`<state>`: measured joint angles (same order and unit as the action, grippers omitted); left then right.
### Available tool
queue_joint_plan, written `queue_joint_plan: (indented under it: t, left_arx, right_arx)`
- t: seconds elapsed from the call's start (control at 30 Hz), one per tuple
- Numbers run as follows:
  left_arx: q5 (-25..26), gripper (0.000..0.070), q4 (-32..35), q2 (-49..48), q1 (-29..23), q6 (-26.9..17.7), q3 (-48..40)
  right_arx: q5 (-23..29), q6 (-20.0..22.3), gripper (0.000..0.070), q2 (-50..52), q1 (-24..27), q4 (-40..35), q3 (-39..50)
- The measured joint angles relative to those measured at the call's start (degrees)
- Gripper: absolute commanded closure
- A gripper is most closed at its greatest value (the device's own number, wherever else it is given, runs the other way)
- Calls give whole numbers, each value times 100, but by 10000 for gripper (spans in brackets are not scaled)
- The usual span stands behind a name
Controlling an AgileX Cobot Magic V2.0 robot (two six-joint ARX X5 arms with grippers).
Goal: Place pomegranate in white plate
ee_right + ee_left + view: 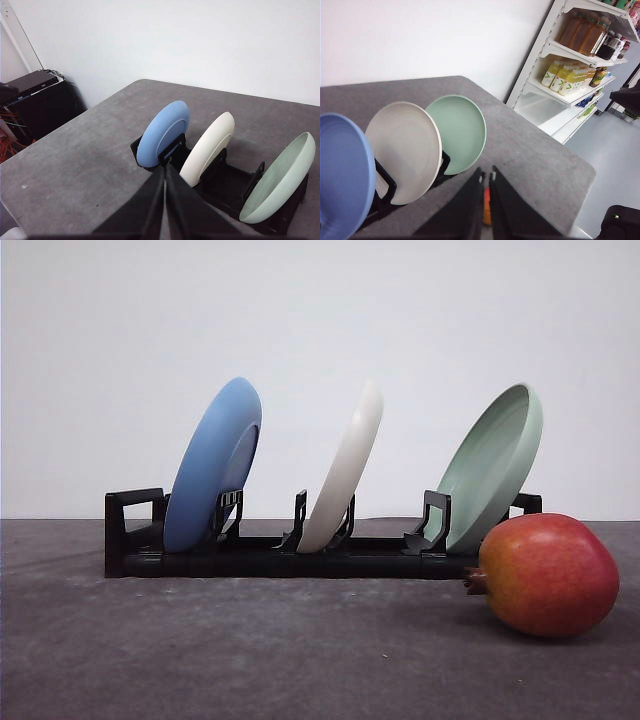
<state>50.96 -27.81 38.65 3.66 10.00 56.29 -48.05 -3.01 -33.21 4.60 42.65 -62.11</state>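
Note:
The pomegranate (548, 575), red blushing orange, lies on its side on the grey table at the front right, its brown crown pointing left, just in front of the rack's right end. The white plate (345, 475) stands on edge in the middle slot of a black rack (300, 558); it also appears as the white plate (405, 150) and the white plate (207, 147). My left gripper (486, 175) hovers above the table near the rack, shut, with a thin orange-red sliver showing through the slit between its fingers. High above the rack, my right gripper (165, 169) is shut and holds nothing.
A blue plate (212, 465) fills the rack's left slot and a pale green plate (490, 468) its right slot. Beyond the table edge stand a white shelf of bottles (575, 75) on one side and a black cabinet (40, 100) on the other.

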Motion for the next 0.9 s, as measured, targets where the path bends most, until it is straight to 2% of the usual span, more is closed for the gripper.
queue_joint_plan:
  t: [0.07,0.13,0.23,0.3,0.37,0.4,0.63,0.8,0.9]
  left_arx:
    - [0,695,-2,2,0,-17,0]
    - [0,628,-2,2,0,-57,0]
    - [-3,424,-4,27,0,-130,0]
    - [-24,249,-6,59,2,-153,0]
    - [-89,130,-6,98,0,-166,0]
    - [-137,96,-6,114,0,-168,0]
    - [-210,95,-4,289,70,-157,0]
    - [-709,95,101,673,509,-46,0]
    - [-922,97,366,1080,832,187,11]
  right_arx:
    - [7,-2,694,0,0,19,0]
    - [9,0,638,0,0,39,0]
    - [9,2,382,0,0,39,0]
    - [9,4,191,0,0,37,0]
    - [9,2,96,0,0,37,0]
    - [9,2,82,0,0,39,0]
    - [9,2,80,0,0,37,0]
    - [9,-7,80,0,0,39,0]
    - [9,-52,80,0,0,37,0]
